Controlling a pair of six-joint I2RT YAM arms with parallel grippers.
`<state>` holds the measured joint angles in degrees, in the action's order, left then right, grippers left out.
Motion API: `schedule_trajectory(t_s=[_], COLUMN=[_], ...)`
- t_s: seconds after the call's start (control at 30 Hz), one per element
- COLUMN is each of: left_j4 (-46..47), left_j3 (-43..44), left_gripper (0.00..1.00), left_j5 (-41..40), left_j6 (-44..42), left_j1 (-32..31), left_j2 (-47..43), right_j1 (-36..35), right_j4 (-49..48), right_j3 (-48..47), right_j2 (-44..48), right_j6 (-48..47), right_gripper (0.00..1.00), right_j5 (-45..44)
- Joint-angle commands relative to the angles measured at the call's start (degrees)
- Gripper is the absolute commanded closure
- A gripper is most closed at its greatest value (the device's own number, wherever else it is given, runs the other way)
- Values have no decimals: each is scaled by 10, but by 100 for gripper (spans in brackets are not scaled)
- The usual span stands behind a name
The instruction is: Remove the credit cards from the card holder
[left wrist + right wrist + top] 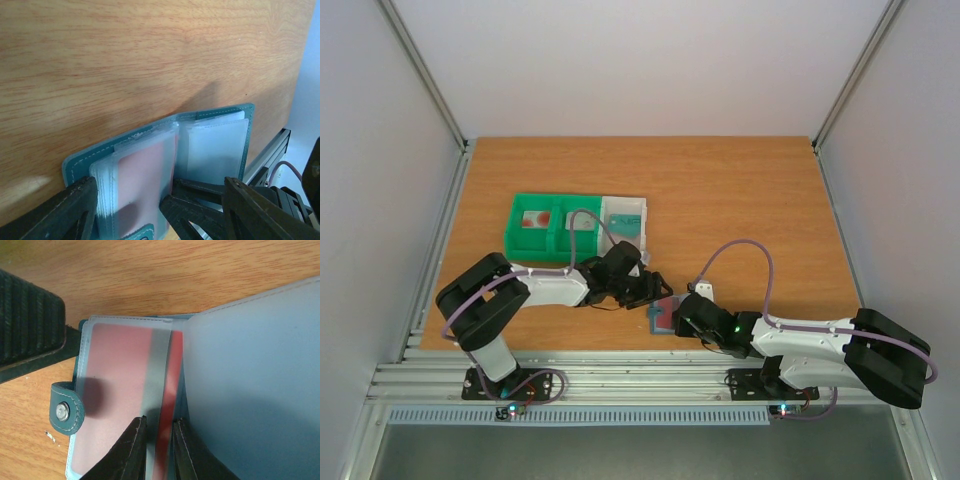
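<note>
The card holder (663,318) lies open on the table between the two arms. Its clear sleeves show in the left wrist view (210,145) and the right wrist view (250,380). A pink-red credit card (120,370) sits inside the left sleeve. A second red credit card (169,390) stands edge-on at the fold. My right gripper (159,422) is closed narrowly on this card's edge; it also shows in the top view (680,313). My left gripper (160,185) is wide open, its fingers (75,210) straddling the holder's edge; it also shows in the top view (645,288).
A green tray (516,238) behind the left arm holds a pale card with a red mark (535,220). A white tray (642,208) beside it holds a teal card (623,224). The table's front rail (620,385) is close in front of the holder.
</note>
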<state>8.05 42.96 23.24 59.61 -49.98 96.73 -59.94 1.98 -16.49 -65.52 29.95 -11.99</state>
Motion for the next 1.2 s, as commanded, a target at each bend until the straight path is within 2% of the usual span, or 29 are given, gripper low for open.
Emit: schedule_trajectory(t_s=[0.0, 0.6, 1.17], left_j4=[-6, 15, 80], left_j3=[6, 9, -8], left_gripper=[31, 31, 33], left_j5=[-4, 4, 42], left_j6=[-8, -15, 10], left_j1=[-6, -9, -18], left_j2=[-25, 14, 29], right_j1=[1, 1, 1], right_j4=[42, 40, 21], right_j3=[7, 9, 12], right_j2=[-16, -16, -31], right_j6=[3, 4, 1], right_gripper=[83, 82, 82], right_j5=[2, 2, 7])
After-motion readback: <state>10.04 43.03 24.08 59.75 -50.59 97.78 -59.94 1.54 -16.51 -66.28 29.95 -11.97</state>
